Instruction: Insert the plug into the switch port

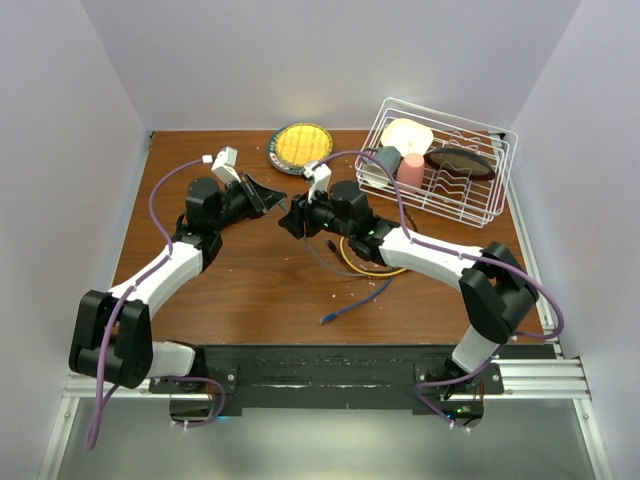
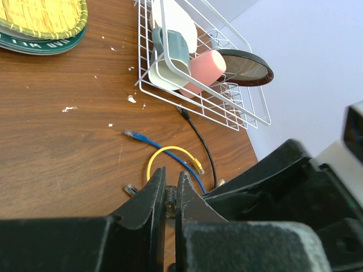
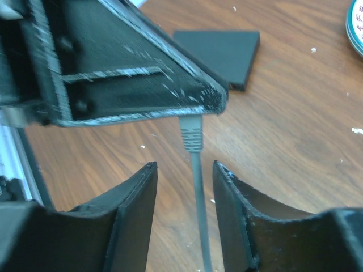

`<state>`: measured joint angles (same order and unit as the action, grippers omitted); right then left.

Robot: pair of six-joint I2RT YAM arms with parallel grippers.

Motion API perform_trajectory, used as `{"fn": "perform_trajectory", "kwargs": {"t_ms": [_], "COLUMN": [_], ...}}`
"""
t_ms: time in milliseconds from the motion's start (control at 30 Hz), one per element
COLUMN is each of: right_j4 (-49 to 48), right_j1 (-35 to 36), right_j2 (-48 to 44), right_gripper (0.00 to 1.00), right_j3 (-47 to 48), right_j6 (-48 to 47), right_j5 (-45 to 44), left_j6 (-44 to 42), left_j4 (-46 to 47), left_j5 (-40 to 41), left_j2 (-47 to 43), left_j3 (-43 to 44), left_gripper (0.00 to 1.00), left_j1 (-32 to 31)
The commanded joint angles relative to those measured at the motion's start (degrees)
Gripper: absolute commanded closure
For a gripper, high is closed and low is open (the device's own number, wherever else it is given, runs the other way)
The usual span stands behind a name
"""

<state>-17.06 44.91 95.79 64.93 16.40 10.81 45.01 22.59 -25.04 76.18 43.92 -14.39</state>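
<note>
The grey plug (image 3: pixel 191 135) points up, its head hidden under the tip of my left gripper (image 2: pixel 170 173). That gripper's jaws are almost together on a small dark piece, which I take for the plug's head. Its grey cable (image 3: pixel 198 215) runs down between the fingers of my right gripper (image 3: pixel 184 164), which stands open and touches neither cable nor plug. The switch (image 3: pixel 218 54), a flat black box, lies on the table beneath my left gripper. None of its ports can be seen.
A white wire dish rack (image 1: pixel 440 165) with cups and plates stands at the back right. A round yellow-centred plate (image 1: pixel 300 145) lies at the back. Loose blue (image 1: pixel 345 308), yellow (image 1: pixel 372 265) and black (image 2: pixel 199 141) cables lie near the right arm.
</note>
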Motion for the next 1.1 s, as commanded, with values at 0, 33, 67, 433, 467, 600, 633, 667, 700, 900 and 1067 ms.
{"fn": "perform_trajectory", "kwargs": {"t_ms": [0, 33, 67, 433, 467, 600, 633, 667, 700, 900, 1067], "right_j4": [-1.2, -1.7, -2.2, -2.8, -2.9, -3.5, -3.7, -3.9, -4.0, -5.4, -3.6], "right_j1": [0.3, 0.3, 0.3, 0.5, 0.4, 0.4, 0.4, 0.5, 0.4, 0.5, 0.4], "right_j2": [0.3, 0.3, 0.1, -1.0, -0.9, -0.5, -0.5, -0.6, -0.7, -0.5, -0.1], "right_gripper": [0.58, 0.61, 0.62, 0.59, 0.6, 0.6, 0.6, 0.6, 0.6, 0.68, 1.0], "right_j3": [2.2, 1.7, 1.6, 0.7, 0.8, 1.1, 1.0, 1.1, 0.8, 0.9, 1.3], "right_j6": [-0.3, -0.1, 0.5, 0.8, 0.9, 1.3, 1.4, 1.4, 1.4, 2.1, 3.3], "right_j5": [-3.2, -3.9, -3.8, -6.7, -7.0, -7.1, -7.1, -7.1, -7.2, -7.8, -10.8], "left_j6": [0.7, 0.8, 0.7, 1.0, 1.1, 1.1, 1.1, 1.1, 1.1, 1.2, 1.2], "left_j4": [1.1, 1.1, 1.1, 1.9, 2.0, 2.0, 2.0, 2.0, 2.0, 2.5, 2.6], "left_j5": [0.1, 0.1, 0.0, -0.5, -0.7, -0.9, -0.8, -0.8, -0.8, -0.9, -1.0], "left_j2": [-1.4, -1.5, -1.5, -0.5, -0.4, -0.4, -0.4, -0.3, -0.3, 0.5, 0.9], "left_j3": [2.1, 2.0, 2.1, 1.3, 1.2, 0.9, 0.9, 0.7, 0.7, 0.5, 0.2], "left_gripper": [1.0, 1.0, 1.0, 1.0, 1.0, 1.0, 1.0, 1.0, 1.0, 1.0, 1.0], "left_j1": [-0.2, -0.2, -0.2, -0.2, -0.2, -0.2, -0.2, -0.2, -0.2, -0.2, -0.3]}}
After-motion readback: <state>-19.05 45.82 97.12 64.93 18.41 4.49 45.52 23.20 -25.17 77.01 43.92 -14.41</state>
